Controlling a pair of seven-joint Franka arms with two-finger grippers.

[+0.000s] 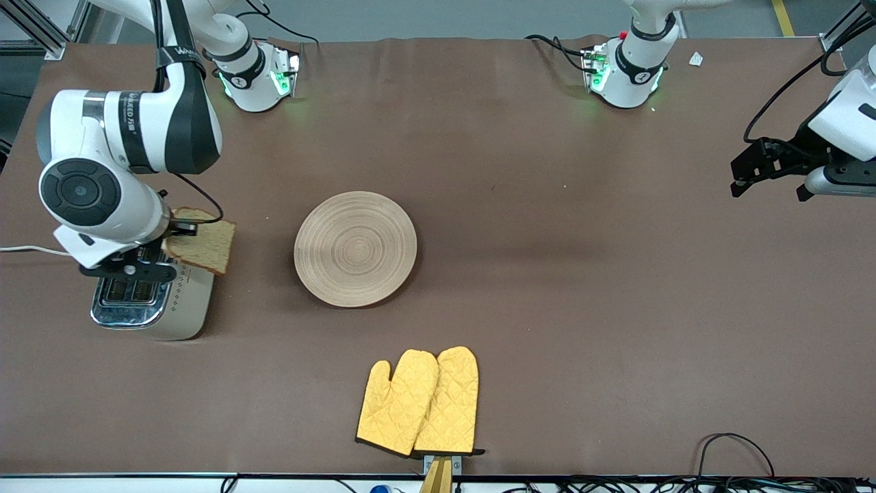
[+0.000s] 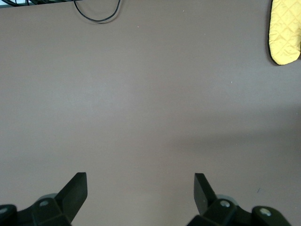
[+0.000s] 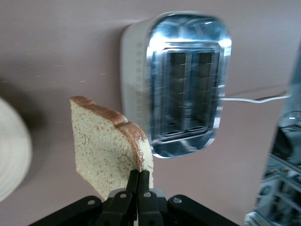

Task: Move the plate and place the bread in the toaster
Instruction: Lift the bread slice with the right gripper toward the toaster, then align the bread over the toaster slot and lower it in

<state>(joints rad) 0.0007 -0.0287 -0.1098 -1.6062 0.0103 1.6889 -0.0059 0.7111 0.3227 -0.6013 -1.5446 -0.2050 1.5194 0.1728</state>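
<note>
My right gripper (image 1: pixel 179 228) is shut on the bread (image 1: pixel 202 243), a square brown slice held on edge in the air over the toaster's side. In the right wrist view the fingers (image 3: pixel 133 181) pinch the bread's (image 3: pixel 106 146) crust edge, beside the toaster's (image 3: pixel 188 80) chrome top and its two open slots. The cream toaster (image 1: pixel 154 301) stands at the right arm's end of the table. The pale wooden plate (image 1: pixel 355 248) lies bare in the table's middle. My left gripper (image 1: pixel 766 179) is open and empty, waiting in the air at the left arm's end; its fingertips (image 2: pixel 77 186) show over bare table.
A pair of yellow oven mitts (image 1: pixel 421 402) lies near the table's front edge, nearer to the front camera than the plate; one mitt shows in the left wrist view (image 2: pixel 284 30). The toaster's white cord (image 1: pixel 27 249) runs off the table's end. Black cables (image 1: pixel 736 452) lie at the front edge.
</note>
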